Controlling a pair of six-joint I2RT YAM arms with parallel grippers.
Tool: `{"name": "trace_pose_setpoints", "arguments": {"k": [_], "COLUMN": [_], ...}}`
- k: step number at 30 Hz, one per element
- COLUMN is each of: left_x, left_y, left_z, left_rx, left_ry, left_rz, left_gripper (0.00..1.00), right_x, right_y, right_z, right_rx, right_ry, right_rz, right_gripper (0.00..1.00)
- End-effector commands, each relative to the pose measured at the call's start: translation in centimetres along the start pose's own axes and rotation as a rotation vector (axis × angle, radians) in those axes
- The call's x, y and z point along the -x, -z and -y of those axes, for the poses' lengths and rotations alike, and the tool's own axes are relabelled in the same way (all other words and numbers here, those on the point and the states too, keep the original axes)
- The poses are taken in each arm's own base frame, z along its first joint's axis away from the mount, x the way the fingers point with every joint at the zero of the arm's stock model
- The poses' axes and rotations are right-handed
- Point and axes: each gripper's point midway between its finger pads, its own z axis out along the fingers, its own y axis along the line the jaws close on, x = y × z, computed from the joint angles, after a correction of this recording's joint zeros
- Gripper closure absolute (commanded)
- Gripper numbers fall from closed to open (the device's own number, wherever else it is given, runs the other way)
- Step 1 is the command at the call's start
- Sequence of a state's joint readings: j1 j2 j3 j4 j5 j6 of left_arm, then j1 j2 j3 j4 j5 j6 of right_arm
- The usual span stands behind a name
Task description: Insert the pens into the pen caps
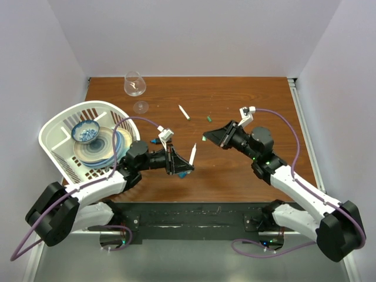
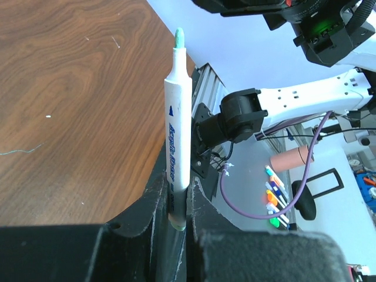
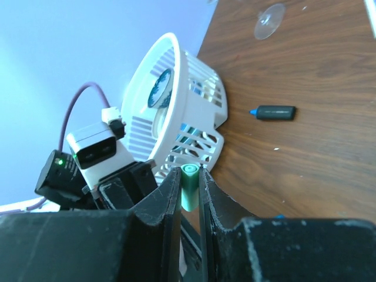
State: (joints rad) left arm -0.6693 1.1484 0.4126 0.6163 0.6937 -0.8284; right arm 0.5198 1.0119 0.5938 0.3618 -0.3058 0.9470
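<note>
My left gripper [image 1: 178, 161] is shut on a white pen [image 1: 192, 154], which points up and to the right toward the right arm. In the left wrist view the pen [image 2: 178, 129] stands between the fingers [image 2: 154, 205], its green tip far from them. My right gripper [image 1: 207, 138] is shut on a green pen cap [image 3: 189, 187], whose open end faces the left arm. A short gap separates pen and cap [image 1: 204, 138]. A second pen [image 1: 184, 112] and another green cap [image 1: 208, 119] lie on the table behind. A blue cap [image 1: 183, 174] lies under the left gripper.
A white basket [image 1: 61, 132] with a bowl and a plate stands at the left. A glass [image 1: 134, 84] stands at the table's back. A dark stub with a blue tip [image 3: 276, 112] lies near the basket.
</note>
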Motion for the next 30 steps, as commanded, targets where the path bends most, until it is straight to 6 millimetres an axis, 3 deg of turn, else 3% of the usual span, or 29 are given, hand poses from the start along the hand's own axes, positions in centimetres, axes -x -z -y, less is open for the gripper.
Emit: {"name": "trace_pose_setpoints", "arguments": {"k": [1, 21, 30], "left_x": [1.2, 1.2, 1.7], "left_y": [-0.3, -0.4, -0.5], "left_z": [1.8, 1.7, 1.8], "left_rx": [-0.073, -0.079, -0.070], "left_ry": [-0.049, -0.056, -0.067], "left_rz": [0.026, 0.024, 0.034], "left_gripper": [1.00, 1.00, 1.00], "right_x": [1.3, -0.4, -1.5], "right_y": [-0.5, -1.6, -0.6], "right_z": [-4.4, -4.6, -4.0], "right_rx": [0.132, 0.124, 0.119], "right_ry": [0.032, 0.027, 0.026], "right_rz": [0.027, -0.015, -0.028], "right_gripper": [1.00, 1.00, 1.00]}}
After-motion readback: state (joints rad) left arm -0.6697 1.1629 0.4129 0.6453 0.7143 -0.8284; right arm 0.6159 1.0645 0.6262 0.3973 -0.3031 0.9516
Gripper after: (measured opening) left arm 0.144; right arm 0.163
